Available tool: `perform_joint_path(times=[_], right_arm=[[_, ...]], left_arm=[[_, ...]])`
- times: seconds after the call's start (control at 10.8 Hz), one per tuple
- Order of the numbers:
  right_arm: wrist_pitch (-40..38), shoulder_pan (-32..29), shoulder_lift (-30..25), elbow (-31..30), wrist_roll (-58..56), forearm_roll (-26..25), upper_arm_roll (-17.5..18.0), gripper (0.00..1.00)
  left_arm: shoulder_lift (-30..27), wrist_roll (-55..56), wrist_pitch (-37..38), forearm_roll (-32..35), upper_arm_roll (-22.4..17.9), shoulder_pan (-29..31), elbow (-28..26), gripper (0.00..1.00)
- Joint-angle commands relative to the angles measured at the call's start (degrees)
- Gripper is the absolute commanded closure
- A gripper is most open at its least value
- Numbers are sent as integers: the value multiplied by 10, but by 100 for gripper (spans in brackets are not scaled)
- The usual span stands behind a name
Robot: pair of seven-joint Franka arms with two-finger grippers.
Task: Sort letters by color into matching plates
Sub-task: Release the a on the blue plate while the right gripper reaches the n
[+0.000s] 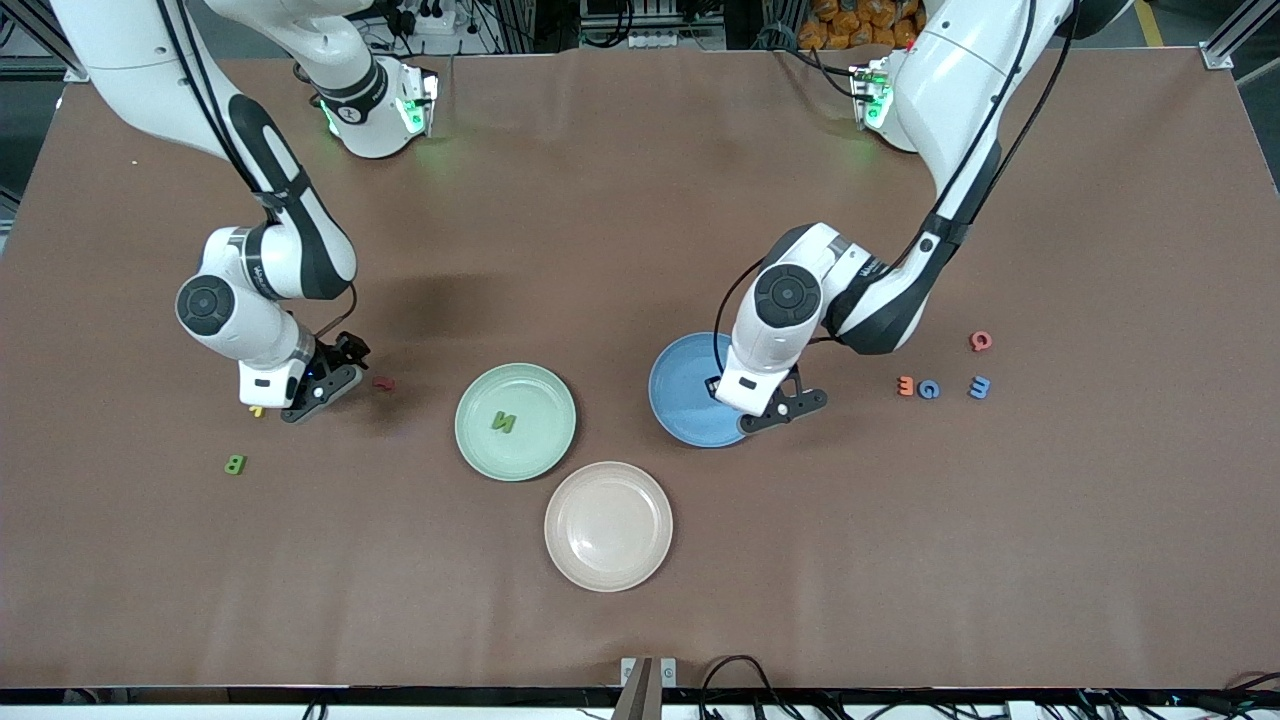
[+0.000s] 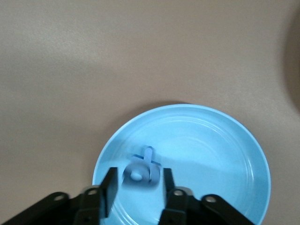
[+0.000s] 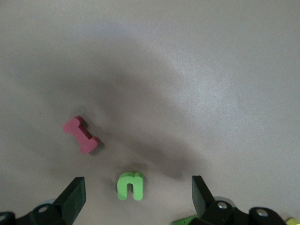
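Blue letter [image 2: 142, 169] below left jaws.

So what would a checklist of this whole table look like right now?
Surface: brown table, flat.
Plates: green plate holds a green N; blue plate holds a blue letter; off-white plate bare.
Loose letters: green B, pink letter, green n, yellow piece; at the left arm's end, red, orange and two blue.
Clutter: nothing seen.
Pincers: left pincer open over the blue plate; right pincer open over the green n.
Cables: along the table edges.
Surroundings: frame, orange items.
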State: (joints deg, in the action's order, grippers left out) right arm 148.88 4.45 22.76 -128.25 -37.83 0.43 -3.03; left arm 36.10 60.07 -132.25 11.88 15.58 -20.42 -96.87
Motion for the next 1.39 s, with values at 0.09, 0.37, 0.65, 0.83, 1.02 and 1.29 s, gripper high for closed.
perform_joint_path(times=[0.09,0.37,0.65,0.83,1.02,1.29], right_arm=[[19,-18,-18,-31,-6,-25,8,0],[42,-20,-13,-39,-6,-26,8,0],[42,-23,-12,-41,-6,-27,8,7],[44,-22,-11,-41,-7,-27,8,23],[54,-22,-6,-41,-6,-27,8,29],[62,-19,-2,-39,-6,-28,8,39]], left_arm=[[-4,-5,17,-2,-6,-2,0,0],[-15,-79,61,-3,-6,18,-5,0],[-42,-139,61,-2,-5,66,-38,0],[-57,-182,61,-2,-5,97,-60,0],[-74,-234,56,-1,-5,136,-86,0],[-124,-282,-23,-1,-4,200,-176,0]])
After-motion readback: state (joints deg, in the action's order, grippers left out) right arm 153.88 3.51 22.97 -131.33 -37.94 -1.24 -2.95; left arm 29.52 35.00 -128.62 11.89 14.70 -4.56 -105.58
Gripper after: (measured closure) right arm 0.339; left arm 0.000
